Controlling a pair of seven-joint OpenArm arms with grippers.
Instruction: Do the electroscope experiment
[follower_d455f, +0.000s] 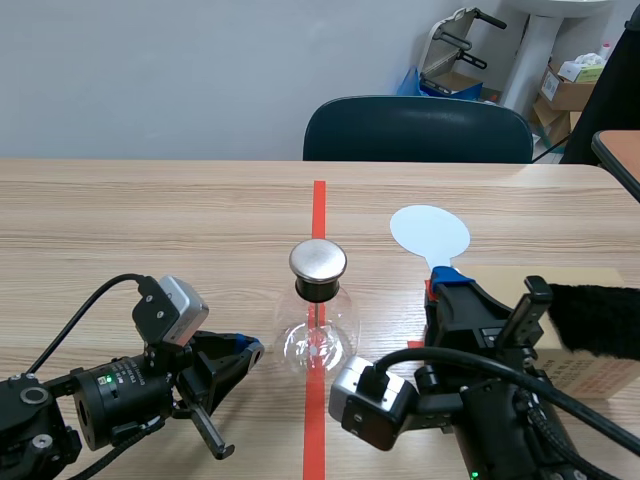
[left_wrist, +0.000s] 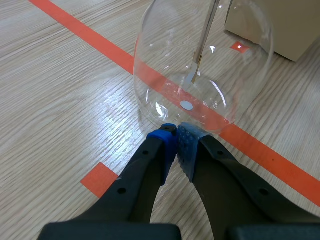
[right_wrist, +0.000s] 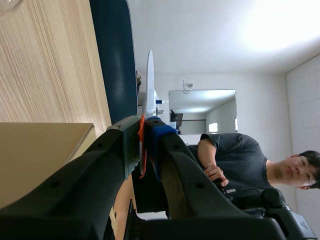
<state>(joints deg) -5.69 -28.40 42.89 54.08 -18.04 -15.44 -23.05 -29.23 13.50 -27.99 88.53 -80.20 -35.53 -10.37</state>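
While clamped by its stem in the right gripper (follower_d455f: 447, 275) at centre right, reaches out level ahead of it as a pale round paddle (follower_d455f: 430, 232). At lower left, left gripper (follower_d455f: 252, 348) closed tight on nothing, tips just beside the glass electroscope (follower_d455f: 318, 312) at frame centre.

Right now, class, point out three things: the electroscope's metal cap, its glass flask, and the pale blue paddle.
metal cap (follower_d455f: 318, 259): scene view, middle of its shiny top.
glass flask (left_wrist: 165, 65): left wrist view, clear wall of the bulb.
pale blue paddle (follower_d455f: 429, 232): scene view, centre of its round blade.
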